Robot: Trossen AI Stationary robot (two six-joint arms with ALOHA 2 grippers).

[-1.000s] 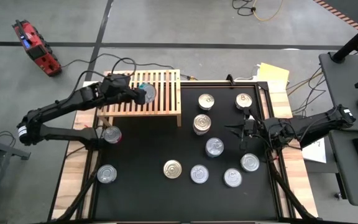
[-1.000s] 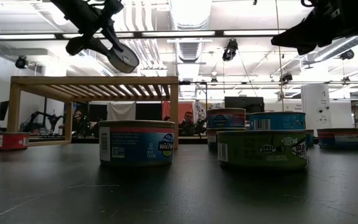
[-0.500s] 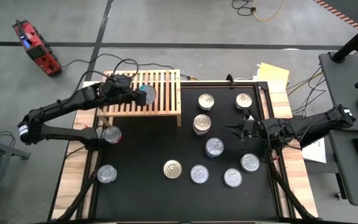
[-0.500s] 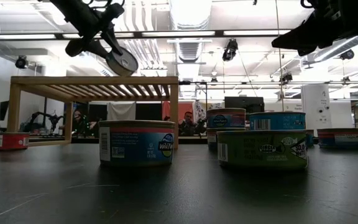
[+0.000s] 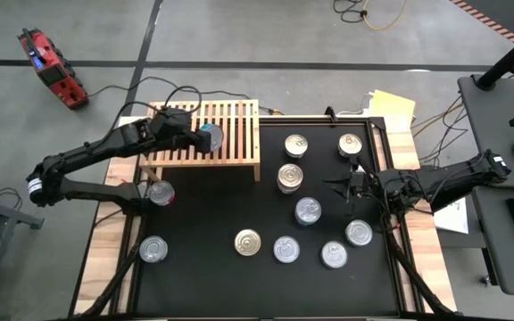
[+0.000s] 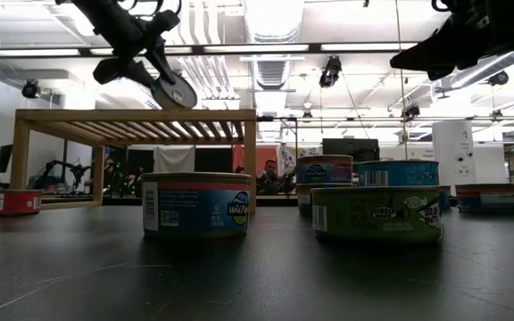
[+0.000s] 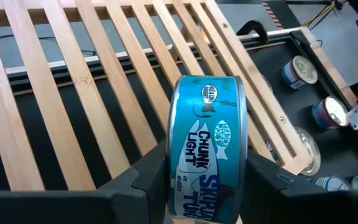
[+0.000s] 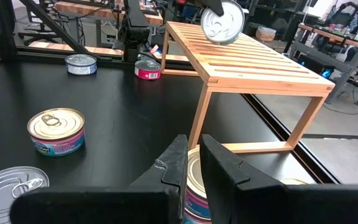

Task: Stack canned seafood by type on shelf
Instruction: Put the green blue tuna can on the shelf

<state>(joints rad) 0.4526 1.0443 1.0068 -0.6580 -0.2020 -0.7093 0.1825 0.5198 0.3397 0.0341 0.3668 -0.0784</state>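
My left gripper (image 5: 205, 136) is shut on a blue-labelled tuna can (image 7: 207, 143), which hangs over the slatted top of the light-wood shelf (image 5: 235, 134) at the table's far left. The low view shows the can (image 6: 173, 91) tilted just above the shelf top (image 6: 132, 116). In the right wrist view its shiny lid (image 8: 222, 22) faces the table's right side. My right gripper (image 5: 331, 185) hovers nearly shut over the black mat at the right, among the loose cans, holding nothing. My left gripper pinches the can between its two fingers (image 7: 154, 171), one on each flat end, so the labelled wall (image 7: 210, 106) faces the wrist camera. The fingers slant down from the table's left. The can stands on edge, tilted, clear of the slats.
Several cans stand on the black mat (image 5: 203, 223): a stack of two (image 5: 290, 176) beside the shelf's right end, a red one (image 5: 160, 193) in front of the shelf, and others toward the near and right edges (image 5: 334, 255). The shelf's slats are bare.
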